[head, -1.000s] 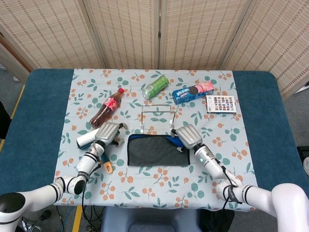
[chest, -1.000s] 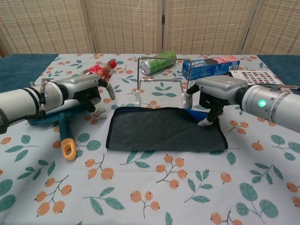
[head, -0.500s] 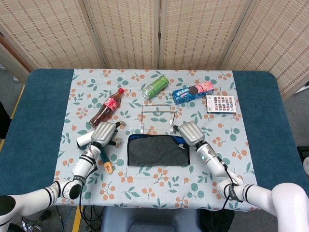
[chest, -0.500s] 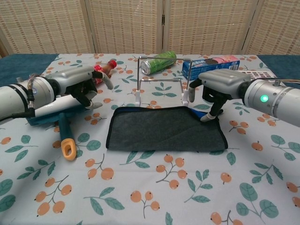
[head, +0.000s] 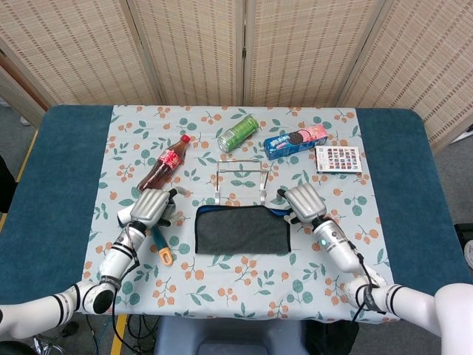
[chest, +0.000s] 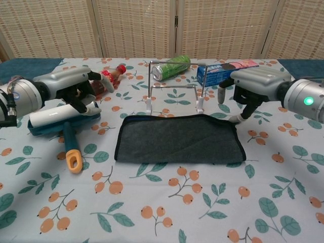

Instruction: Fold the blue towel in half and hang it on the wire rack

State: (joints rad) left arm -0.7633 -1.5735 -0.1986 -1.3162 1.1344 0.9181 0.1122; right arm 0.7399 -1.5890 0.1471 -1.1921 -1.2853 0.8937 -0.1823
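The blue towel (chest: 178,138) (head: 244,231) lies flat on the tablecloth, folded into a dark rectangle with a blue edge. Just behind it stands the wire rack (chest: 173,93) (head: 241,181), bare. My right hand (chest: 251,87) (head: 305,203) hovers off the towel's far right corner, fingers curled down, holding nothing. My left hand (chest: 73,87) (head: 150,207) hangs well left of the towel, above a lint roller, fingers loosely curled and empty.
A white lint roller (chest: 59,115) with an orange-tipped handle (chest: 72,155) lies at the left. A cola bottle (head: 164,165), a green can (head: 238,132), a cookie box (head: 295,140) and a patterned card (head: 338,158) lie behind the rack.
My right hand has let go of the towel's far right corner and drawn away to the right; the corner now lies flat. My left hand has moved further left, away from the towel.
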